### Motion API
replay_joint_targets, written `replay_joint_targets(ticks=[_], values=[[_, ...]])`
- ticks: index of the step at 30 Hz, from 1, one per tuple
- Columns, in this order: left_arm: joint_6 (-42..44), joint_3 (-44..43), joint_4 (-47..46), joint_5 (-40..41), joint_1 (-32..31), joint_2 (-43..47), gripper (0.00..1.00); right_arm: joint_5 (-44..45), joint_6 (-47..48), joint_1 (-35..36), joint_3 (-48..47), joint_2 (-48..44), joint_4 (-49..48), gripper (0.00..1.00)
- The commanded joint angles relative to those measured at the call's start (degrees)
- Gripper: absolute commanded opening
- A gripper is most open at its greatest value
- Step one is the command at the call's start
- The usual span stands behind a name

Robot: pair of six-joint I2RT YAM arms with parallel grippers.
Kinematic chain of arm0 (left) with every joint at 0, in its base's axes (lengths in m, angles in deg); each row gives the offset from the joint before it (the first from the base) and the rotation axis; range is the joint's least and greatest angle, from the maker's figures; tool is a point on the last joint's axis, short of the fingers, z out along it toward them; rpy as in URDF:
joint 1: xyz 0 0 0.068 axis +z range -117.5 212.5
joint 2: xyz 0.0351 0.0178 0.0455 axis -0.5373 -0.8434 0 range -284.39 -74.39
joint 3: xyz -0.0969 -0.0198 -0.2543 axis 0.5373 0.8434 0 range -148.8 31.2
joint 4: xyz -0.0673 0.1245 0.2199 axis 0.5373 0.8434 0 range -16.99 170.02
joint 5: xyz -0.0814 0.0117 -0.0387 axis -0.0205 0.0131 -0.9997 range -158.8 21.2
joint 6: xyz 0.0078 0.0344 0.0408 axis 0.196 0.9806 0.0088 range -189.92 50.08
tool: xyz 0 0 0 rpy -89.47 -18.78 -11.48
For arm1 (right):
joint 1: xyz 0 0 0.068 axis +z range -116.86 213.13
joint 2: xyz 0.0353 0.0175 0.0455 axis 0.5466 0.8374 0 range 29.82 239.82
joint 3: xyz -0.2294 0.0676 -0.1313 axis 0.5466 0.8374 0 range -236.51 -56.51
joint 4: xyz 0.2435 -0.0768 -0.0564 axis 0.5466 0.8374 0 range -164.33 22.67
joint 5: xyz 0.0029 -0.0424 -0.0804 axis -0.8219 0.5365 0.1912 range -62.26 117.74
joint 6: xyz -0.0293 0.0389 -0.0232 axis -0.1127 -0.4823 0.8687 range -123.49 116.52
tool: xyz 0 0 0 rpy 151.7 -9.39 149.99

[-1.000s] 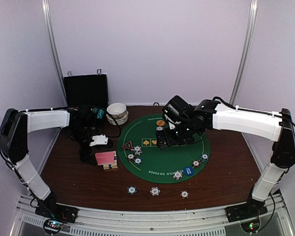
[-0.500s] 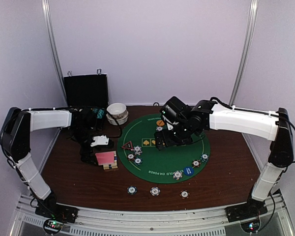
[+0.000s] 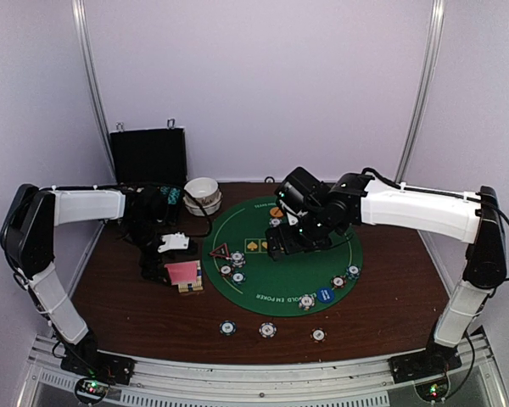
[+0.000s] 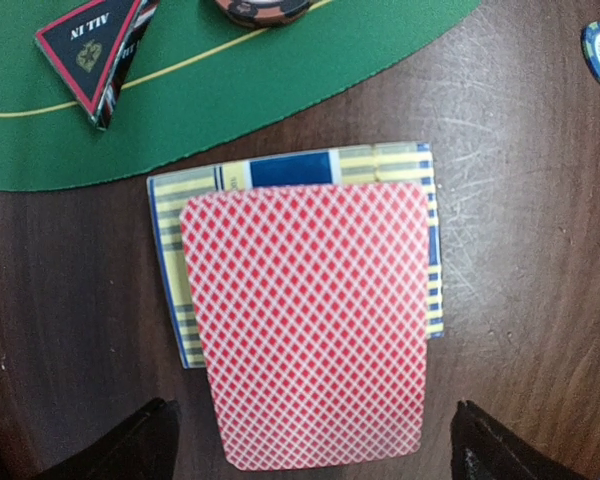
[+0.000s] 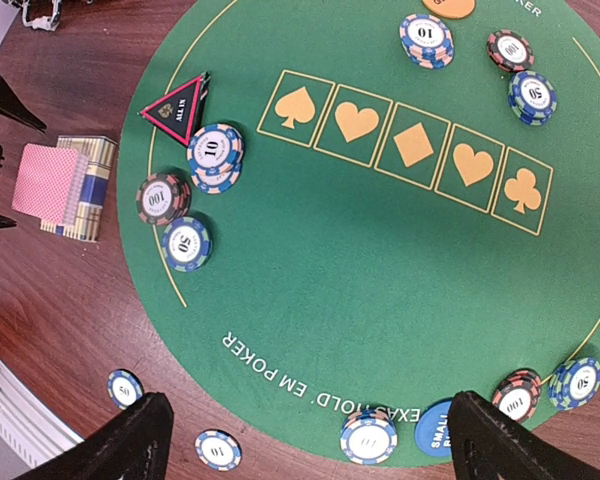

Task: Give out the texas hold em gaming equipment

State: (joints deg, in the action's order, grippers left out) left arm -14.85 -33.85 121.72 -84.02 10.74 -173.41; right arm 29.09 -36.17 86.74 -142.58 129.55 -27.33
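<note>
- My left gripper hangs over the wood just off the left edge of the green felt mat. Its jaws are spread wide and pinch nothing.
- Under it lies a pink-backed playing card, face down on a blue-and-yellow striped pack, just clear of the mat's left rim.
- The red-triangle marker, lettered ALL IN, sits just inside the mat's left edge.
- Three small stacks of striped poker chips cluster beside that triangle on the mat's left part, marked 10, 100 and 50.
- My right gripper hovers above the mat's middle with its jaws spread wide and nothing between them.
- A row of five yellow suit boxes crosses the mat's centre.
- The orange button lies at the mat's far edge, with three far chip stacks near it.
- The blue button rests on the mat's near-right rim, with rim chips on either side of it.
- Three loose chips lie on the brown table, just off the mat's near edge.
- A black case and white bowls stand beyond the mat's far-left edge.
</note>
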Motion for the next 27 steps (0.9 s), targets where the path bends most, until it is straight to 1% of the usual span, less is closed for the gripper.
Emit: replay_joint_targets(ticks=[1, 13, 27], values=[[-0.9, -0.8, -1.6, -1.1, -0.3, -0.7, 0.97, 0.8, 0.2, 0.3, -0.4, -0.9, 0.3, 1.0], [-1.8, 0.0, -2.0, -1.1, -0.7, -1.7, 0.98, 1.3, -0.1, 0.4, 0.4, -1.9, 0.5, 1.0], [-2.3, 3.0, -5.9, 0.9, -1.4, -2.6, 0.98, 1.3, -0.4, 0.4, 1.3, -2.3, 0.2, 0.99]])
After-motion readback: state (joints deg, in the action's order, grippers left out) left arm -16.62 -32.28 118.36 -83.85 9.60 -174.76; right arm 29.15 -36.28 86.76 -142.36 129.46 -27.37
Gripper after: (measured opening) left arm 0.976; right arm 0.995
